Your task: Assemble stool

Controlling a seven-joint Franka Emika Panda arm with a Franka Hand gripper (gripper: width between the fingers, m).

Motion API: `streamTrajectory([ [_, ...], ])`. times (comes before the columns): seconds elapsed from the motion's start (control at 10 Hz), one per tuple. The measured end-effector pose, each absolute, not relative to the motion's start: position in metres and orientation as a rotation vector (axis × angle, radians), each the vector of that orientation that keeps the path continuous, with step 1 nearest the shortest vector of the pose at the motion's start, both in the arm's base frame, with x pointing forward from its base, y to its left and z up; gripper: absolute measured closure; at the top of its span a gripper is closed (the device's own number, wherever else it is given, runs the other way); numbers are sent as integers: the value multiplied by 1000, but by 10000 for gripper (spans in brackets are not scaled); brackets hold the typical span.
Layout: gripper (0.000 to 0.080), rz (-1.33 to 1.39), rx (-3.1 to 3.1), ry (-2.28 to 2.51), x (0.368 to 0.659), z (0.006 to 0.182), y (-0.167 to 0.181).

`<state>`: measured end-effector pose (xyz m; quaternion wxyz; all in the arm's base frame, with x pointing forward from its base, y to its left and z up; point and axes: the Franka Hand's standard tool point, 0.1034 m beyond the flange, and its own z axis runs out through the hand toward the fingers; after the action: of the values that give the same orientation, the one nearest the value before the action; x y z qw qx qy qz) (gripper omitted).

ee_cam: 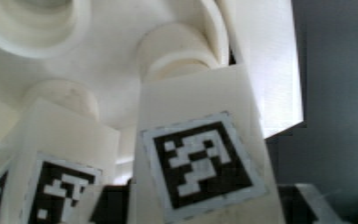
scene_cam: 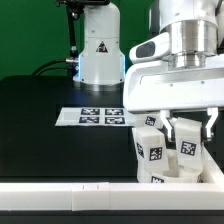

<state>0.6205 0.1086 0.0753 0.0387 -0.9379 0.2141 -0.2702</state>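
A long white edge bar (scene_cam: pixel 70 192) is seen nearest the camera, laid across the near side of the black worktop (scene_cam: pixel 35 110). Just behind it, at the exterior view's right, the stool is found. Two of its tagged legs stand upright side by side, the held leg (scene_cam: pixel 187 150) and a neighbouring leg (scene_cam: pixel 150 152). The marker board (scene_cam: pixel 95 117) lies near them, to the left and farther back.

The fingers (scene_cam: pixel 168 126) appear to be closed at a middling width on the held leg, though the contact itself cannot be made out sharply. In the wrist view this leg is seen running up into the curved underside of the seat (ee_cam: pixel 69 40).

The step is judged to be the seating of this leg in the seat. It would best be done with the leg kept square to its socket and turned or pressed gently, so that nothing is forced. The seat should be kept from shifting, and clearance should be given to the neighbouring leg, which stands close.
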Motion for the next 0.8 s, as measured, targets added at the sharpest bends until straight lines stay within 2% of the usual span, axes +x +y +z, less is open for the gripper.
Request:
streamTrajectory([
  [0.1, 476, -829, -2876, 656, 621, 75, 109],
  [0.2, 424, -829, -2877, 653, 621, 75, 109],
  [0.3, 424, -829, -2878, 651, 621, 75, 109],
  [0.4, 277, -770, -2896, 652, 619, 74, 108],
  [0.5, 178, -623, -2912, 676, 617, 85, 107],
  [0.8, 154, -214, -2931, 695, 615, 115, 87],
])
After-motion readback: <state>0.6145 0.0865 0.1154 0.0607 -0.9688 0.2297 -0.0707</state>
